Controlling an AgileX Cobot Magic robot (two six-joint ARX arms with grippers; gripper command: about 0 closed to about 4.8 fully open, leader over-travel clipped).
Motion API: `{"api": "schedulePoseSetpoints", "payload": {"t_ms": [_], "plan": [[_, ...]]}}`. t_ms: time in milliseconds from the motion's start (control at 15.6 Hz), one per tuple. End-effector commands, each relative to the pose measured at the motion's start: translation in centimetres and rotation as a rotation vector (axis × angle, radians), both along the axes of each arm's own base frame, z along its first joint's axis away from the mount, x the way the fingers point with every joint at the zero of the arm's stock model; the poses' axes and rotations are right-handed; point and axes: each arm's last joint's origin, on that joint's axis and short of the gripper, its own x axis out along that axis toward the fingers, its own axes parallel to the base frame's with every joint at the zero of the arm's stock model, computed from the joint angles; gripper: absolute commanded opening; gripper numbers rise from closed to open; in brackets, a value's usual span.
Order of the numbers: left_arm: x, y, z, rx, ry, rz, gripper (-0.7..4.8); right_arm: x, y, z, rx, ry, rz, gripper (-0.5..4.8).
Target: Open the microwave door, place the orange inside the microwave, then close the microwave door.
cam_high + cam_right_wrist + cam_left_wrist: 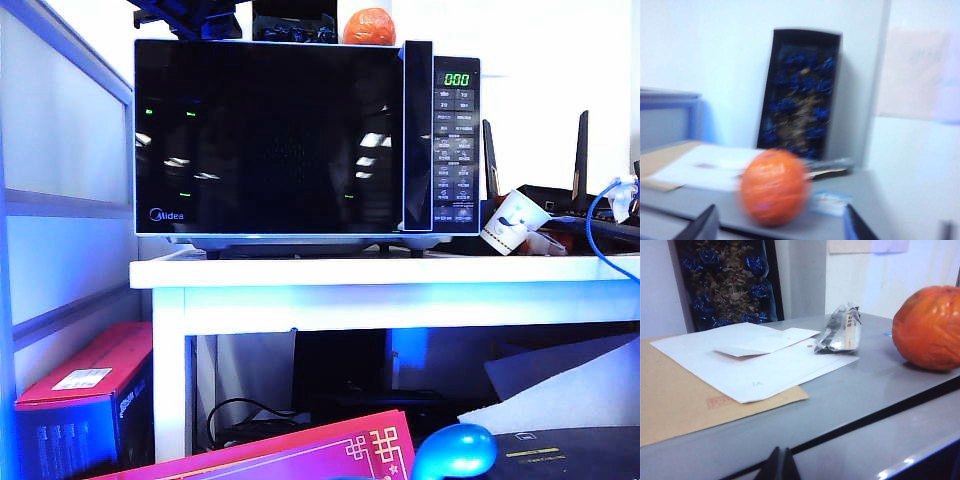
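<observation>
R gripper (780, 225) is partly open and closing, its two dark fingertips (702, 227) showing at the frame's lower corners w/ the small round orange-red dimpled orange (774, 186) between and just beyond them, not touched; view is blurred. L gripper (779, 466) shows only as dark finger tips pressed together at the frame's lower edge, jaws closed on nothing, over the front edge of the grey top panel (850, 405) of the boxy silver-grey Midea microwave (305, 140).

Orange (369, 27) rests on the microwave's top near its front edge, right of centre, above the tall black handle strip. Also on that top: white paper sheets (750, 365) over a tan envelope (675, 400) toward the left side, and a crumpled silver foil packet (840, 330) near the back edge, apart from the orange. A black tray of blue-wrapped pieces (727, 282) leans against the wall behind.

Wide glossy black glass microwave door (268, 138) is shut. Microwave stands on a white table (380, 275); a white paper cup (512, 220) lies tilted just beside it at the right
</observation>
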Motion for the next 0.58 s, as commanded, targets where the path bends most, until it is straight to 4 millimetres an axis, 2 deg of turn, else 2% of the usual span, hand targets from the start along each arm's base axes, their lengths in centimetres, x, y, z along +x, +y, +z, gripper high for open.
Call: {"api": "schedulePoseSetpoints", "payload": {"t_ms": [64, 193, 321, 449, 578], "plan": [[0.0, 0.1, 0.1, 0.003, 0.000, 0.006, -0.04, 0.7, -3.3, -0.2, -0.067, 0.068, 0.004, 3.19], [0.0, 0.1, 0.1, 0.002, -0.001, 0.006, -0.04, 1.2, -6.0, -0.5, -0.130, 0.106, 0.118, 3.19], [0.0, 0.1, 0.1, 0.002, 0.000, 0.004, -0.04, 1.5, -9.0, -1.6, -0.144, 0.220, 0.294, 3.18], [0.0, 0.1, 0.1, 0.000, 0.000, 0.004, -0.04, 2.1, -9.9, -2.6, -0.135, 0.276, 0.410, 3.17], [0.0, 0.1, 0.1, 0.000, 0.001, 0.003, -0.04, 2.9, -9.5, -3.9, -0.143, 0.314, 0.488, 3.14]]}}
